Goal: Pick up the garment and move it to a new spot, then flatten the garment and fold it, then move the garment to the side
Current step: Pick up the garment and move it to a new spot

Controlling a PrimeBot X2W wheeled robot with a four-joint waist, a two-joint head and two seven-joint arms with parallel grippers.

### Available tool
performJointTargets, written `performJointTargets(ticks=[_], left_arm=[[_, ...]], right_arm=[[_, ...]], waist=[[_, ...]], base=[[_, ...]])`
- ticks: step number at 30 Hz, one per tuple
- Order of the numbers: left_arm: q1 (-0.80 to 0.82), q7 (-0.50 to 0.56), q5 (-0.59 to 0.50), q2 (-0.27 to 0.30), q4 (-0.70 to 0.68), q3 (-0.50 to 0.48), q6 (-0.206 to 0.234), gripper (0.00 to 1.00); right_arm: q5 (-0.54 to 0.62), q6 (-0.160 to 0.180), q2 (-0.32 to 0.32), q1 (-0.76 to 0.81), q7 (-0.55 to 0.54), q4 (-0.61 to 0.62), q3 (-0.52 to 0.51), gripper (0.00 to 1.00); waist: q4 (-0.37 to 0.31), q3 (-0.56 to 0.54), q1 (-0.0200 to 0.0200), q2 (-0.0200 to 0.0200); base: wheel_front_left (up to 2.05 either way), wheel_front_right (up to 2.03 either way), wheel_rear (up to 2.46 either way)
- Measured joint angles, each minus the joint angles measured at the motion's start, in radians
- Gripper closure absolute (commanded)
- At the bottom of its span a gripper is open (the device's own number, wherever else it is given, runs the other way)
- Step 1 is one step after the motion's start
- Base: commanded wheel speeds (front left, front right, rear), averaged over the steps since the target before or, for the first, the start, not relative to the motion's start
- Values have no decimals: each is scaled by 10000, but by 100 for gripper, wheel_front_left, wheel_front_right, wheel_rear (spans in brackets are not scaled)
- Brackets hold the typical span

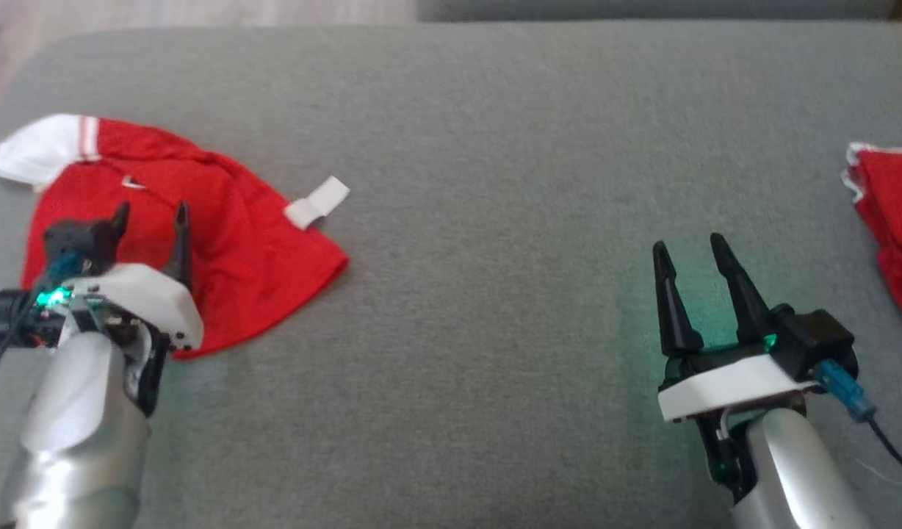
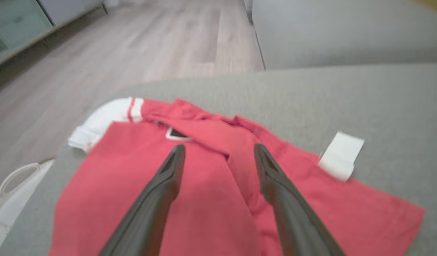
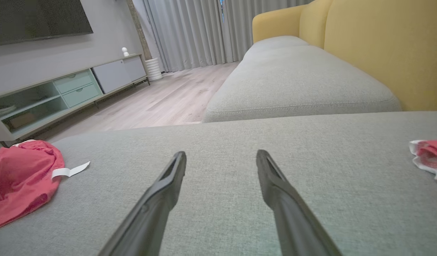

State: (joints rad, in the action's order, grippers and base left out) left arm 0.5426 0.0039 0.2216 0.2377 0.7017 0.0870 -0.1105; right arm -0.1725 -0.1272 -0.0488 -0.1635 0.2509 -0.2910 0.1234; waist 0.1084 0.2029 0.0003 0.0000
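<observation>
A red garment with white sleeve cuffs lies crumpled at the left of the grey cushion. It also shows in the left wrist view as a red garment and at the left of the right wrist view as a red garment. My left gripper hovers over its near left part, open, nothing between the fingers. My right gripper stands open over bare cushion at the lower right, far from the garment; its fingers hold nothing.
A second red and white cloth lies at the cushion's right edge. The cushion's left edge drops to a wooden floor. Another grey seat and a yellow backrest stand beyond. A white object sits below the left edge.
</observation>
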Motion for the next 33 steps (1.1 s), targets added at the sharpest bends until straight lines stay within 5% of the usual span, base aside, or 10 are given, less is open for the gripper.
performJointTargets(ticks=[6,12,13,14,22,33], left_arm=[[809,2117,-100,173,1873,552,-130,0],[1622,2819,278,428,2625,472,-132,0],[1681,2869,359,433,2702,454,-134,42],[1712,2867,456,443,2742,437,-136,98],[1533,1674,1530,132,2857,391,-136,100],[932,280,3279,-1317,311,1459,-215,100]], right_arm=[[56,0,0,-241,0,150,-17,0],[56,0,-2,-326,0,251,-65,0],[56,0,-2,-326,0,255,-77,0],[54,0,-2,-325,0,261,-94,0],[54,0,-2,-319,0,213,-151,0],[-173,0,0,-300,0,132,13,0]], waist=[[-467,549,0,0],[-834,882,-3,1],[-876,906,-4,1],[-907,921,-4,0],[-922,587,-2,0],[-1098,-118,-3,0]], base=[[0,0,0],[0,0,0],[0,0,0],[0,0,0],[0,0,0],[0,0,0]])
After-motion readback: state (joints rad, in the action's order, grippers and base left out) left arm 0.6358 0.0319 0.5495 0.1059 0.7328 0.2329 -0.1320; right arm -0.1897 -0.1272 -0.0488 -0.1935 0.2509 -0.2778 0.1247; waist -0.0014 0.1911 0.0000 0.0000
